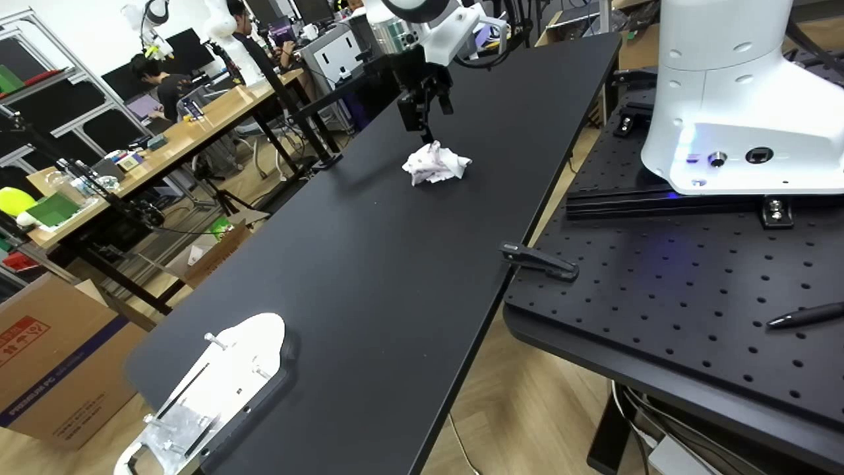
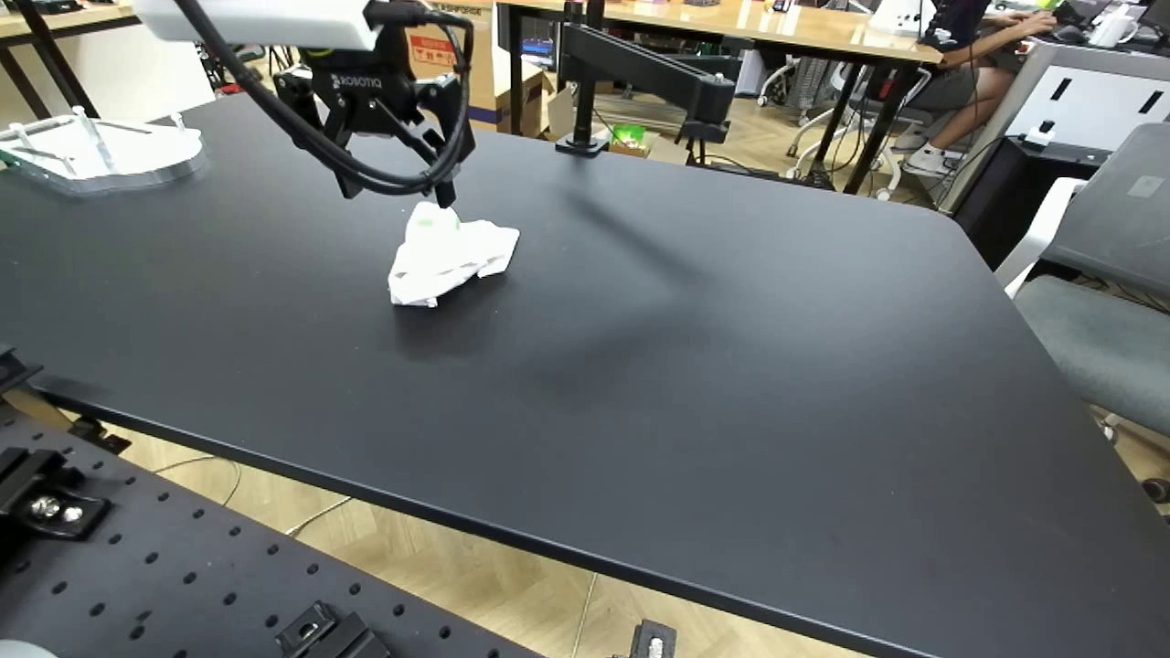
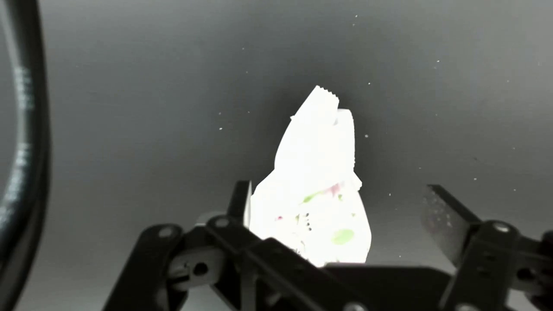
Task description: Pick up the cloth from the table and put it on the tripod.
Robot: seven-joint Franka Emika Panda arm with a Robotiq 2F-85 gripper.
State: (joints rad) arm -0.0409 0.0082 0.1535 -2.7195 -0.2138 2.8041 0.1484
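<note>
The cloth (image 3: 317, 164) lies on the table (image 3: 151, 108) below the gripper (image 3: 339, 194), whose jaws stand wide apart with nothing clamped by the 2 fingers (image 3: 446, 224). In the wrist view the cloth's long axis runs across the closing line, offset toward 1 finger (contact cannot be told), so the next move probably calls for centring, then lowering. The cloth is a thin, crumpled white sheet, serrated at 1 end, printed pink and green; the table is flat, dark and matte
</note>
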